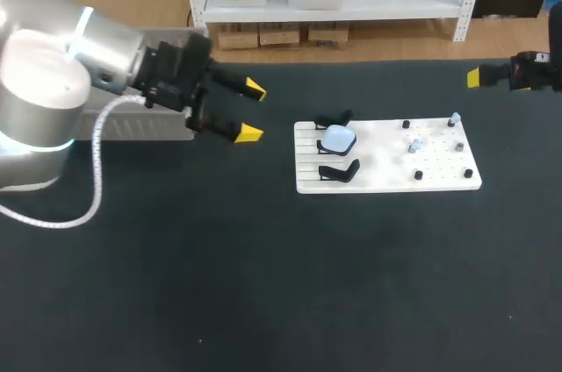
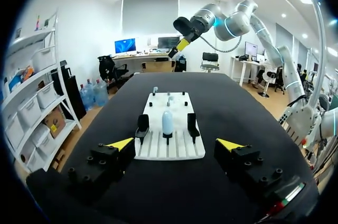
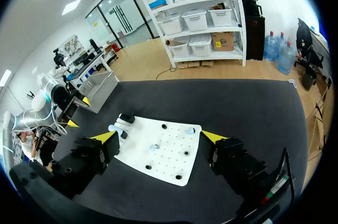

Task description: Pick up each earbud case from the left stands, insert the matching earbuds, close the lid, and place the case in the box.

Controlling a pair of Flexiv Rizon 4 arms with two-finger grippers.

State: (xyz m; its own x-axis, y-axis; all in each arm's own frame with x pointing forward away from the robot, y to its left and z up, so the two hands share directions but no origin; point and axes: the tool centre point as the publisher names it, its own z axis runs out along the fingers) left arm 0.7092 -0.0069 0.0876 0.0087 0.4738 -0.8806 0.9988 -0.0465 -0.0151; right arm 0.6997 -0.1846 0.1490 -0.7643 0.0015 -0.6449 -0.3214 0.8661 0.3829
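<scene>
Case (image 1: 337, 138) sits pale blue between two bare stands (image 1: 338, 170) at the left end of the board (image 1: 386, 181) — propped up for easy grabbing, I guess. Earbuds (image 1: 413, 146) wait on pegs to the right. Left gripper (image 1: 252, 111) hangs left of the board, fingers spread and empty — right gripper (image 3: 159, 137) likewise, far right. No writing I can read.

- Table (image 1: 263, 284): black matte surface that fills most of the frame below the upper edge.
- White board (image 1: 386, 170): lies flat on the table, right of centre in the upper half, and is grooved at its left end.
- Small black pegs (image 1: 418, 175): stand upright on the board's right half, spaced apart.
</scene>
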